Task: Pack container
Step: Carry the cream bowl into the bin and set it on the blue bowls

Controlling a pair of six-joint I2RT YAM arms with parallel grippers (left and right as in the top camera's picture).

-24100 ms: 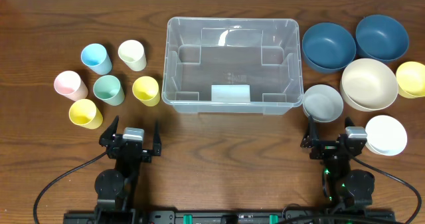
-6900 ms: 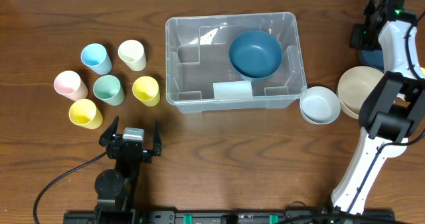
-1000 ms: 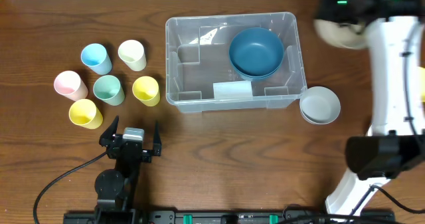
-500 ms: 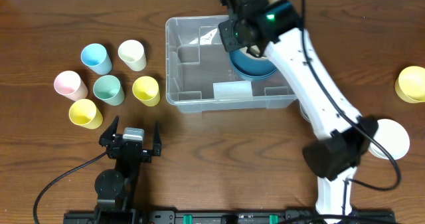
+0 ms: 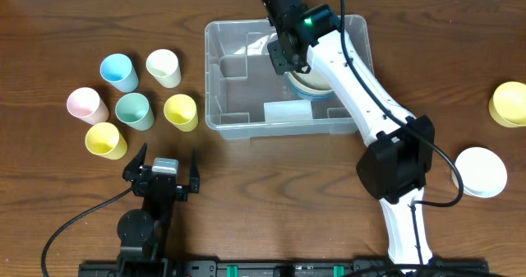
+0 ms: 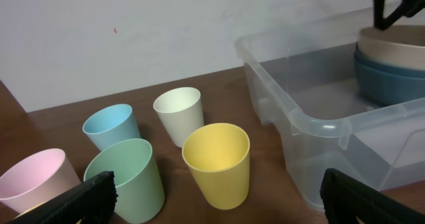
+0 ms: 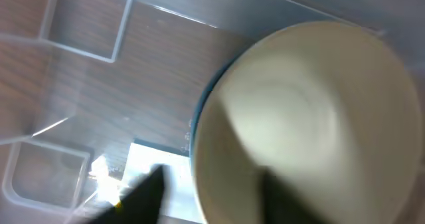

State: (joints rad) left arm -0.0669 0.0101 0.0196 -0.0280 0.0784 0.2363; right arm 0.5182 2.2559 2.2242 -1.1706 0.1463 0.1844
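Now the clear container (image 5: 238,92) sits at the far middle of the tabletop (image 5: 271,195). A cream bowl (image 5: 306,84) is nested on dark blue bowls (image 6: 388,84) in its right half. The right hand (image 7: 206,191) hovers over that bowl, fingers partly apart, gripping nothing. The left hand (image 5: 164,155) rests at the near left, spread wide and empty.

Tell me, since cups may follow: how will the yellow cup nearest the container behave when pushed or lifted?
The yellow cup stands upright on a base narrower than its mouth, so a high push would probably tip it. Its tapered round wall suggests it would roll in a curve. It looks thin and empty, likely light.
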